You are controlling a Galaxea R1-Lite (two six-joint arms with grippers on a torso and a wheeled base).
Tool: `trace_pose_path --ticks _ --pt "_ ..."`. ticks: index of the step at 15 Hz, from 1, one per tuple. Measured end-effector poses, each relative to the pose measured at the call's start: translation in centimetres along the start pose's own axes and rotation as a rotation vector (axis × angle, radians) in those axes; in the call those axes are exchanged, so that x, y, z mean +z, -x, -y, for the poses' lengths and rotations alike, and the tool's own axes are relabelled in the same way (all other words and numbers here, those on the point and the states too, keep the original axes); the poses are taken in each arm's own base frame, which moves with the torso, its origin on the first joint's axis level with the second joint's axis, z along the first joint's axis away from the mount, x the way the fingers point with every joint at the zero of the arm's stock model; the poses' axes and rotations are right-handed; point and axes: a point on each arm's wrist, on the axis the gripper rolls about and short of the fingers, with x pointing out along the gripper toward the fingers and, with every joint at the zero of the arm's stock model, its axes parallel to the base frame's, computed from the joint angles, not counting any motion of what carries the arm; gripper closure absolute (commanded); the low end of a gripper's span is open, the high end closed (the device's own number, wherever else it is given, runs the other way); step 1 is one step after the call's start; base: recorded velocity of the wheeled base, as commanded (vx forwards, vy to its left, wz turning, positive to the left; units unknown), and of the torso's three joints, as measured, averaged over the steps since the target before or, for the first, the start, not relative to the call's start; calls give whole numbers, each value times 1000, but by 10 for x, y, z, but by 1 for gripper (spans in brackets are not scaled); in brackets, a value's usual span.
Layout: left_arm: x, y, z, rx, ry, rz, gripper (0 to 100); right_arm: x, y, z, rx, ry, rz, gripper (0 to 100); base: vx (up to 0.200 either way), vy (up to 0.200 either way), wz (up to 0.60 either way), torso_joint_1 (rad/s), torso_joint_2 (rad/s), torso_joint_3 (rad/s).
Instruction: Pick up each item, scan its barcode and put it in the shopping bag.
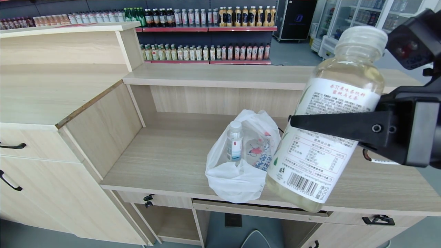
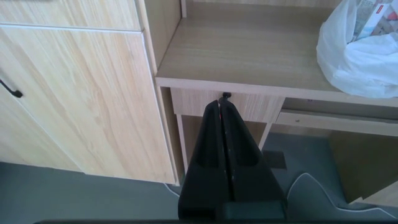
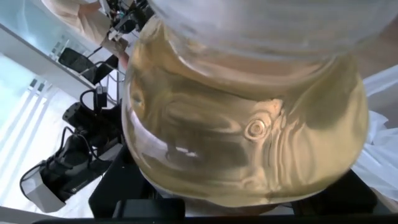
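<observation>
Holding the bottle (image 1: 320, 158) aloft, we clamp its middle in our right jaws; its long axis tilts, cap (image 1: 361, 38) uppermost, barcode (image 1: 302, 182) lowest. The bag (image 1: 237, 179) on the table (image 1: 162, 158) lies below and leftward. Our left jaws, pressed together, hang before the table.

A pale wood-grain tabletop (image 1: 162, 155) sits recessed in a checkout desk, with a raised wooden ledge (image 1: 213, 74) running along its far side. To the left rises a taller light-wood cabinet (image 1: 51, 103) with curved black handles (image 1: 13, 146). Under the tabletop's front edge there's a drawer with a black pull handle (image 1: 378, 219). Beyond, dark store shelving with red-edged shelves (image 1: 206, 29) is packed with drink bottles. Glass-door coolers (image 1: 351, 17) stand far right, on a grey floor (image 1: 293, 51). The light is bright and even.
</observation>
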Motion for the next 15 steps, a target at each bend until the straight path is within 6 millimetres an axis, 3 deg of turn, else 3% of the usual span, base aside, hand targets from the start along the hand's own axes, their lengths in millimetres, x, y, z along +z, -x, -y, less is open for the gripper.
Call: trace_pose_path --ticks 10,12,15 --pt "0 0 0 0 0 0 100 -3 10 -5 -2 16 6 100 0 0 0 0 0 0" --pt "0 0 0 -1 0 0 100 0 14 -1 -107 38 49 100 0 0 0 0 0 0" --pt "0 0 0 -1 0 0 100 0 30 22 -331 177 77 100 0 0 0 0 0 0"
